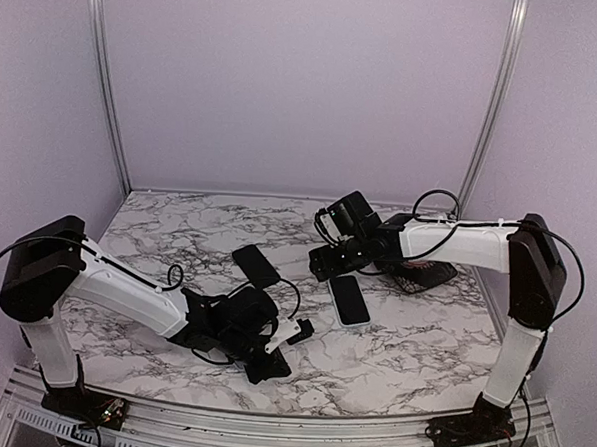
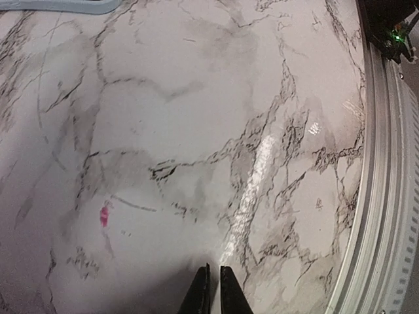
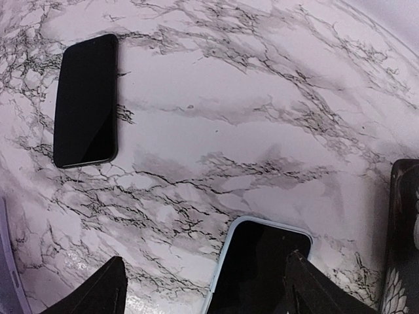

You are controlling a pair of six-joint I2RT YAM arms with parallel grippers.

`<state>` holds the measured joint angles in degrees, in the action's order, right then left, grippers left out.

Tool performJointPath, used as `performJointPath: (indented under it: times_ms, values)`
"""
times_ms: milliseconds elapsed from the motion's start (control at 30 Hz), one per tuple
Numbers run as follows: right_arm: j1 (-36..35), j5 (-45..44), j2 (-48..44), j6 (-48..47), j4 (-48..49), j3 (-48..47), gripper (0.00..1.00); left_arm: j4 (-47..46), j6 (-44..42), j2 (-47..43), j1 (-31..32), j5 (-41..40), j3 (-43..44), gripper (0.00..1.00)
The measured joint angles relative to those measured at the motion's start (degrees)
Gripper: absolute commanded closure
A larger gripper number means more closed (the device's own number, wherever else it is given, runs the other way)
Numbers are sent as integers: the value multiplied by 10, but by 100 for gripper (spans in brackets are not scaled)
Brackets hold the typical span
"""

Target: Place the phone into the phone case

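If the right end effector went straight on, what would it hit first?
Probably the pale-rimmed phone lying between its open fingers; otherwise the marble table just beyond. Depth is unclear.

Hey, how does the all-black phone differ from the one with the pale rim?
The all-black phone is dark edge to edge; the pale-rimmed phone has a light blue border. The all-black phone lies off to one side of the open right pincer; the pale-rimmed phone shows between its fingers. Both lie flat, dark-faced, on the marble table.

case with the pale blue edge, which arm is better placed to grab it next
Right. The right gripper, open, hangs over the case; the left gripper is shut, low by the table's front edge.
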<state>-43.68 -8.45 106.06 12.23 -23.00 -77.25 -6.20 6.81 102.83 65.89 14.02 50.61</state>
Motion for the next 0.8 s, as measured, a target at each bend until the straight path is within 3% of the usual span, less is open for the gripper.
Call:
performJointPath:
  times_ms: [167, 333, 633, 800]
  values:
    - [5, -9, -23, 2, -4, 29, 19, 23, -32, 47, 33, 5, 67, 92]
    - [4, 5, -28, 5, -3, 38, 24, 39, -26, -5, 37, -23, 56, 69]
    - [-87, 82, 8, 5, 21, 15, 34, 149, 87, -194, -59, -256, -1, 67]
    - [-151, 132, 79, 10, 39, -24, 40, 226, 178, -256, -115, -329, -77, 68]
